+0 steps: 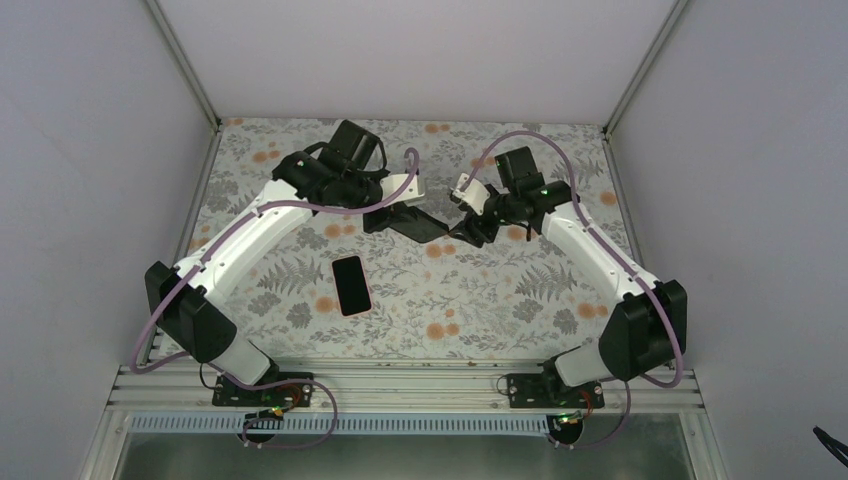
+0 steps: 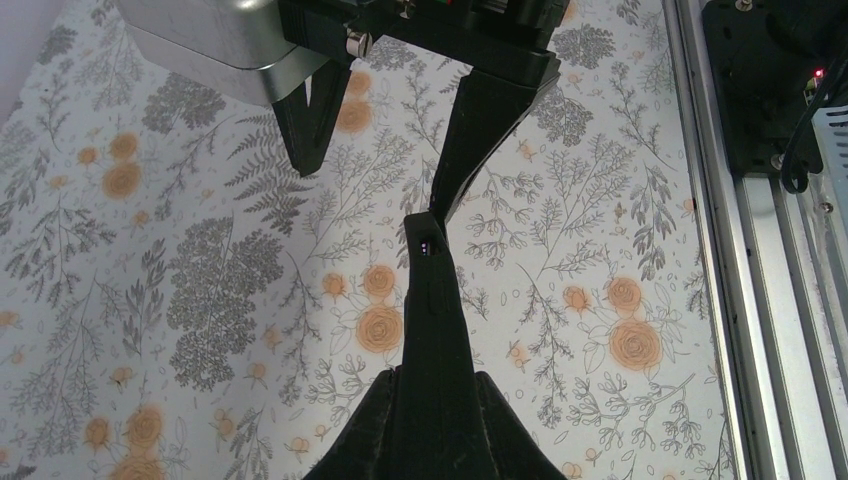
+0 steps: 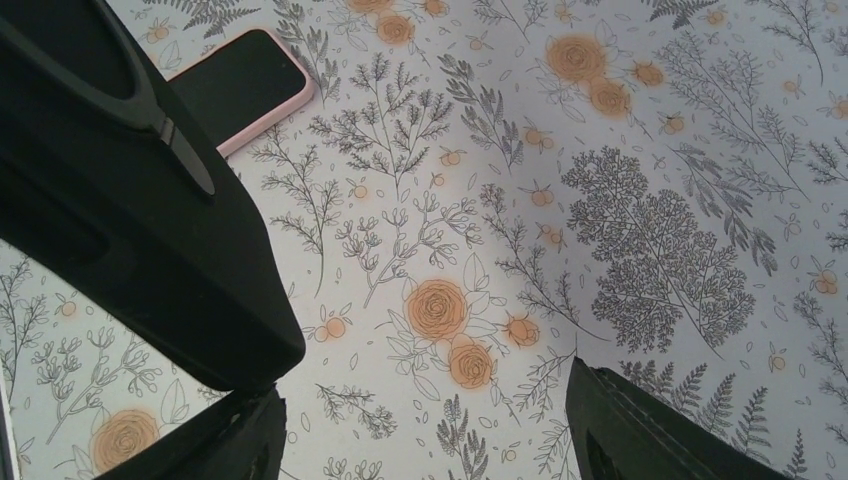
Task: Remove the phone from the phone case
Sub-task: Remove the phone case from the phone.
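A phone point(image 1: 351, 285) with a dark screen and a pink rim lies flat on the table, left of centre; its corner shows in the right wrist view point(image 3: 240, 85). My left gripper point(image 1: 400, 215) is shut on a black phone case point(image 1: 430, 228) and holds it above the table, seen edge-on in the left wrist view point(image 2: 432, 310). My right gripper point(image 1: 468, 232) is open at the case's far end. One of its fingers point(image 2: 480, 130) touches the case's tip. In the right wrist view the case point(image 3: 130, 200) sits against the left finger, and the gripper point(image 3: 425, 390) has nothing between its fingers.
The table point(image 1: 520, 290) has a floral cover. An aluminium rail point(image 2: 760, 300) runs along its edge, and grey walls enclose the left, back and right. Both arms meet over the back middle of the table.
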Controlling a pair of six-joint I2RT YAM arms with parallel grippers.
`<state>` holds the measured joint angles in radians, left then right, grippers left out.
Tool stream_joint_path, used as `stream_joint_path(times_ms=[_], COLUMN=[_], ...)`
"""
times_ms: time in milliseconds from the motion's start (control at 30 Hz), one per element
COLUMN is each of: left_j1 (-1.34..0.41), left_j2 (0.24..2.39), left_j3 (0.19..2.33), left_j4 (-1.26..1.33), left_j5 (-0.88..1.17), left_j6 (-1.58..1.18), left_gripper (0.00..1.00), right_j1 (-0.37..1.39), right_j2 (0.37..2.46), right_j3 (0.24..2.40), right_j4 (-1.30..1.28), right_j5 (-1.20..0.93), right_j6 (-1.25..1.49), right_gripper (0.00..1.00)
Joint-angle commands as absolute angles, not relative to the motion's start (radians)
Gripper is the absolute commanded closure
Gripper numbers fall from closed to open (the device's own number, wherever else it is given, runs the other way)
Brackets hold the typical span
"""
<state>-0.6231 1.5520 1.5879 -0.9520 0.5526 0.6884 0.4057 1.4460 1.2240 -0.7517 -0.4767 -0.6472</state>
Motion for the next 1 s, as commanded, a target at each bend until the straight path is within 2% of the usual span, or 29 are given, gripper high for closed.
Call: stream_joint_path(times_ms=[0, 767, 967], left_j1=[-0.624, -0.65, -0.657], left_j2=[1.545, 1.562, 1.564], left_j3=[1.618, 1.615, 1.604], left_j4=[-0.914, -0.986, -0.985], left_j5=[0.602, 0.678, 0.696], left_j6=[0.688, 0.724, 0.731], left_gripper=[0.98, 0.98, 0.98], right_j1=[0.414, 0.399, 0.399], right_j2=[1.464, 1.531, 1.564], right_j3=[1.265, 1.367, 1.43], right_j4=[-0.692, -0.587, -0.627], right_j5=[-0.459, -0.404, -0.499], right_j6=[-0.631, -0.597, -0.607], right_gripper=[0.28, 0.28, 0.27])
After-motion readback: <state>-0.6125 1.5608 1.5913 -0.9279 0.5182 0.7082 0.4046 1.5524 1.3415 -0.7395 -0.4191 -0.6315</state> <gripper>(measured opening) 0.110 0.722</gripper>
